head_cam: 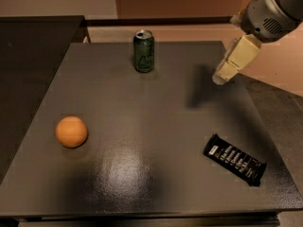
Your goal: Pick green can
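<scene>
The green can [143, 51] stands upright near the far edge of the dark table [142, 108], dark green with a silver top and a pale scribbled logo. My gripper [226, 72] hangs from the arm at the upper right, above the table's far right part. It is well to the right of the can and apart from it, holding nothing.
An orange [71, 131] lies at the table's left. A black snack bar [234, 159] lies at the near right. A dark counter [33, 37] stands beside the table at the far left. Floor shows past the right edge.
</scene>
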`<action>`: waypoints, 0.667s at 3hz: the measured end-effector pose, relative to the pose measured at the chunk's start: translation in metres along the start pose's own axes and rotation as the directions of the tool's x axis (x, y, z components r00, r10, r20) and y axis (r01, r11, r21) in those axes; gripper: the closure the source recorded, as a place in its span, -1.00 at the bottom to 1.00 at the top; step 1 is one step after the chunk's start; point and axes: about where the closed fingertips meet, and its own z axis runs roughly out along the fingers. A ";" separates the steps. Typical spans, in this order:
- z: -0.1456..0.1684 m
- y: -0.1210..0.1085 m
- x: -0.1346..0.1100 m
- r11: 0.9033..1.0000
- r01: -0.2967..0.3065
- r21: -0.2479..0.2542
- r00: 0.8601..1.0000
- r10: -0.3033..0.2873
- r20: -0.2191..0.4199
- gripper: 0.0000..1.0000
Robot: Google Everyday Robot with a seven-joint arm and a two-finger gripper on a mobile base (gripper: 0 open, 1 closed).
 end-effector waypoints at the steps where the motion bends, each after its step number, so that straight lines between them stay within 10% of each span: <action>1: 0.028 -0.042 -0.034 0.999 -0.047 0.019 0.990 0.044 0.136 -1.00; 2: 0.053 -0.070 -0.062 0.997 -0.066 0.041 0.974 0.055 0.220 -1.00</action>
